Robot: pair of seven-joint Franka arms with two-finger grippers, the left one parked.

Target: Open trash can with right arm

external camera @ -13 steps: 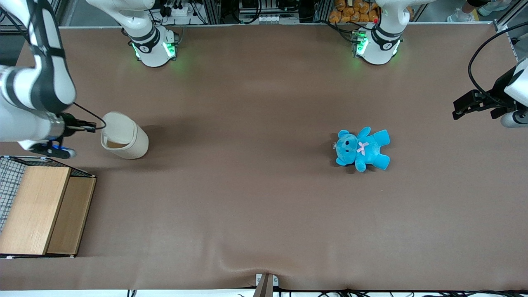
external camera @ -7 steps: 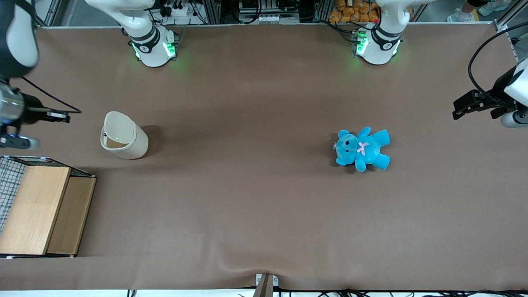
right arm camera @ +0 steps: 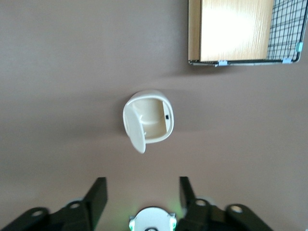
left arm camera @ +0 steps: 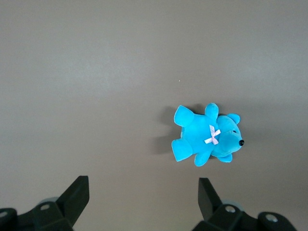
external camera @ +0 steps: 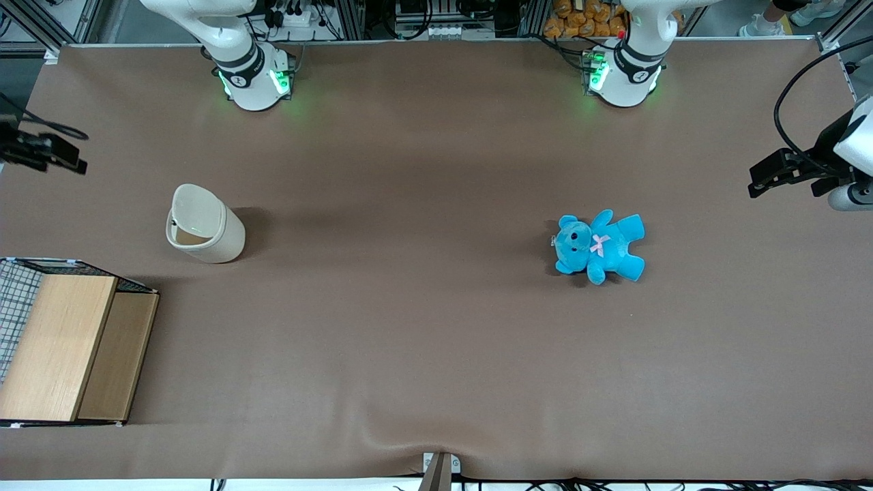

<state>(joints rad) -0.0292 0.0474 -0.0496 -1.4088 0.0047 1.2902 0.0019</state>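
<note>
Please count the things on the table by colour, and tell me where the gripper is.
Cream-white: 1, bin, lid open
Blue: 1, teddy
Wood: 1, box
Total: 3
Gripper: above the bin, apart, fingers open.

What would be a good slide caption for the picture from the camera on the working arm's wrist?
Open gripper hovering above the cream trash can, its flip lid raised, with the wooden box nearby.

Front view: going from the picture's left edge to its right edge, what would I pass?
Right arm's end effector → wooden box → trash can, lid open → blue teddy bear → parked arm's end effector.
</note>
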